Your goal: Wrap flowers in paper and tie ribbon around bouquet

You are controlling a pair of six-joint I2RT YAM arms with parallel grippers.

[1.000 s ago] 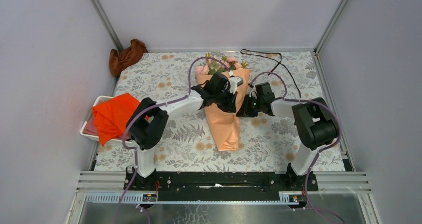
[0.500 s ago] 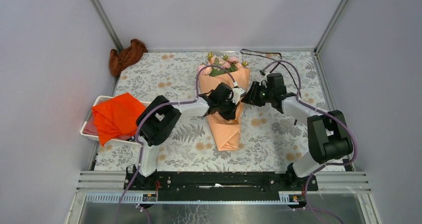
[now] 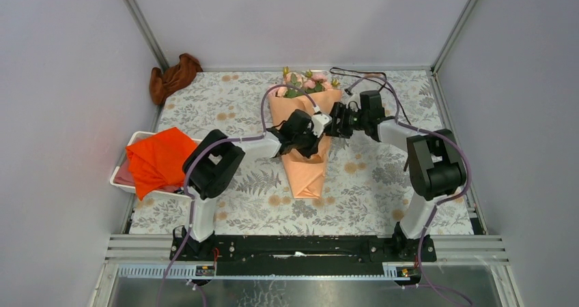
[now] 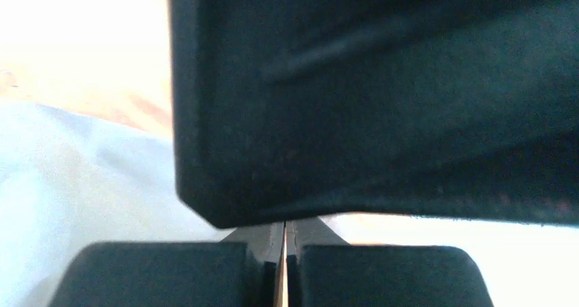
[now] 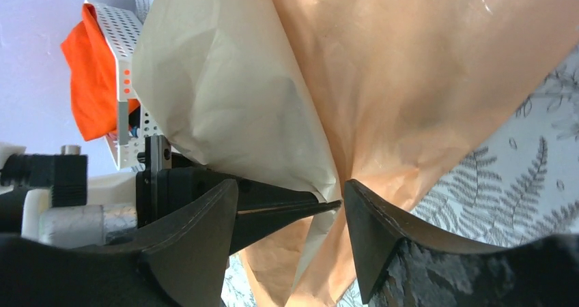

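Lower centre: my left fingers (image 5: 273, 199) held the paper (image 5: 410, 82) pinched at its fold; my right fingers (image 5: 389, 239) stood wide astride it. Closing beside that pinch seemed best, to keep it taut.

Two black-and-white arms (image 3: 213, 167) trail purple cables (image 3: 263, 112).

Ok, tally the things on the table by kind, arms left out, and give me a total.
cloths: 2, an orange cloth and a brown cloth
bouquet: 1
ribbon: 1
basket: 1
total: 5
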